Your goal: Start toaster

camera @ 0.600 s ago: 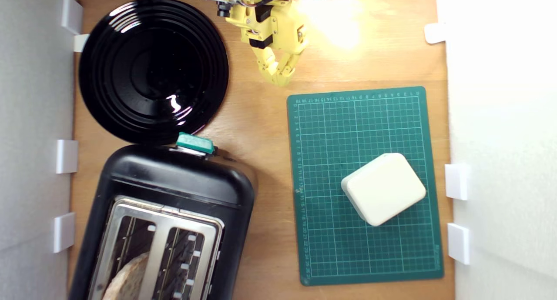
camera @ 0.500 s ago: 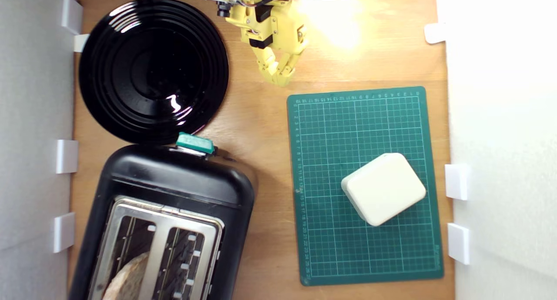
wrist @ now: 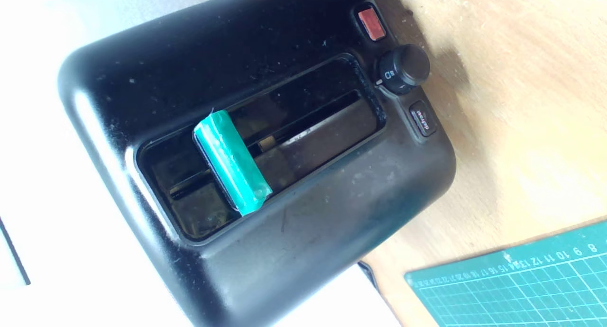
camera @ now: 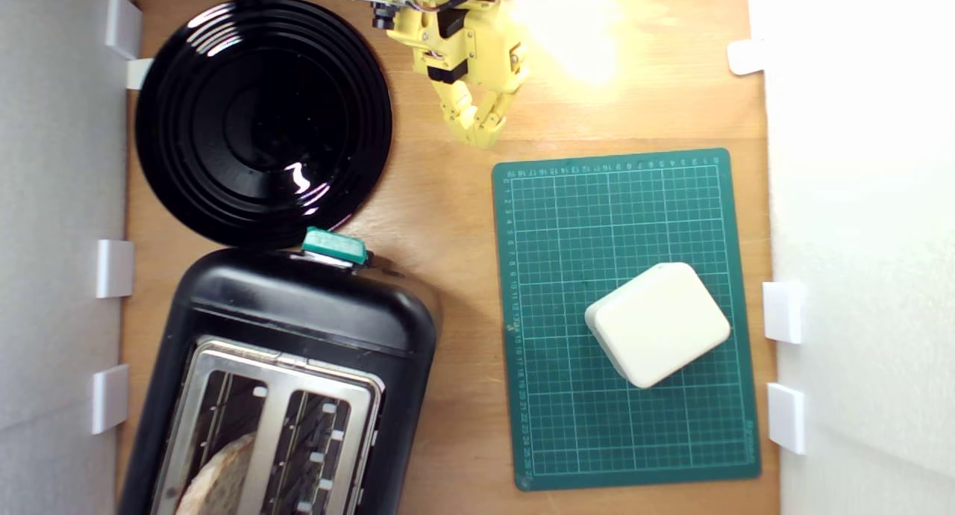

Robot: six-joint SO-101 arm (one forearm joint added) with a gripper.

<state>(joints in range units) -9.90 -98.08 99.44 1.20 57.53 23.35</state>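
Toaster (camera: 298, 336) stood at the worktop's near-left corner in the exterior view, bread (camera: 220, 478) in one slot, its teal lever (wrist: 232, 161) raised and untouched. Approach had not begun; pressing that lever down was, in my judgement, next. My gripper (camera: 477, 130) hung well apart near the far edge, jaws nearly together, holding nothing.

Pretty bright overall. A hot glare spot is blowing out the wooden counter (camera: 582, 45) at the far edge, and the white wall (camera: 865, 239) on the exterior view's right is washing out. The black plate (camera: 262, 119) is throwing reflections. The wrist view is overexposing beside the toaster (wrist: 265, 128).
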